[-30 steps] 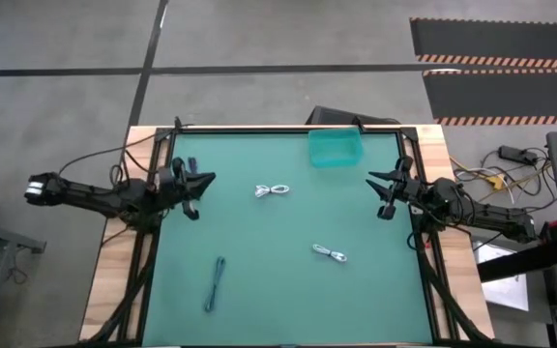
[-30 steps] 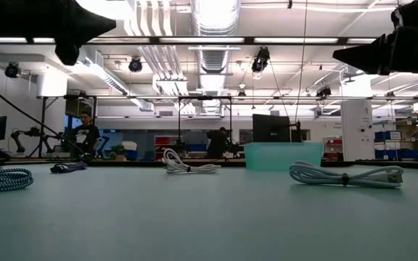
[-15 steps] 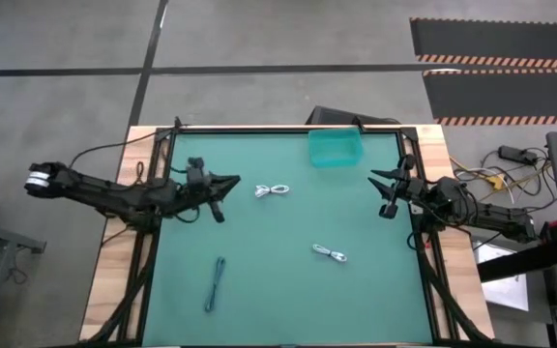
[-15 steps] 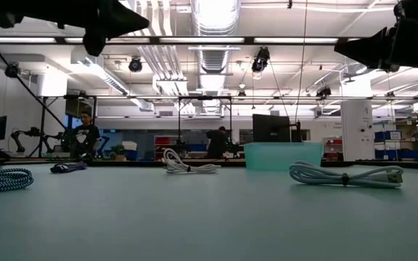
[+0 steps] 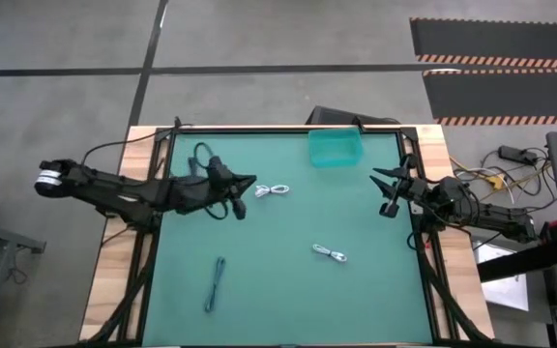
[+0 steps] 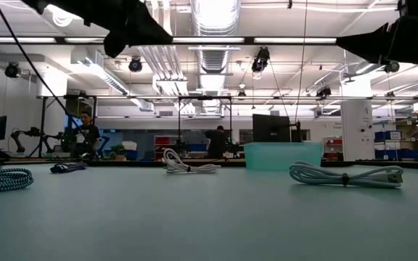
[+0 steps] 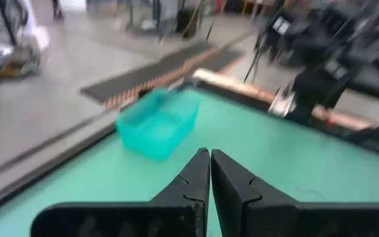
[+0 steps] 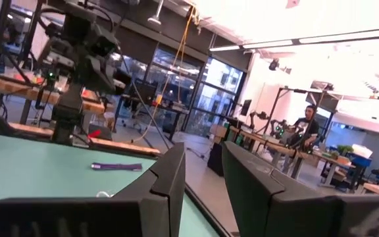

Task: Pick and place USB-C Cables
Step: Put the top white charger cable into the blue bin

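Two white coiled cables lie flat on the green mat, one near the middle, one nearer the front. The blue-grey bundle lies at the front left. The purplish-black bundle lies at the far left. My left gripper is shut and hangs in the air just left of the middle white cable. My right gripper is open, raised by the table's right edge.
A teal bin stands at the far edge, right of centre. A black frame and wooden border run round the mat. A person stands in the room behind, far from the table.
My left gripper has travelled toward the table's right edge, from the left border out over the mat, and now stands close beside the middle white cable, still raised. The cables and my right arm have stayed put.
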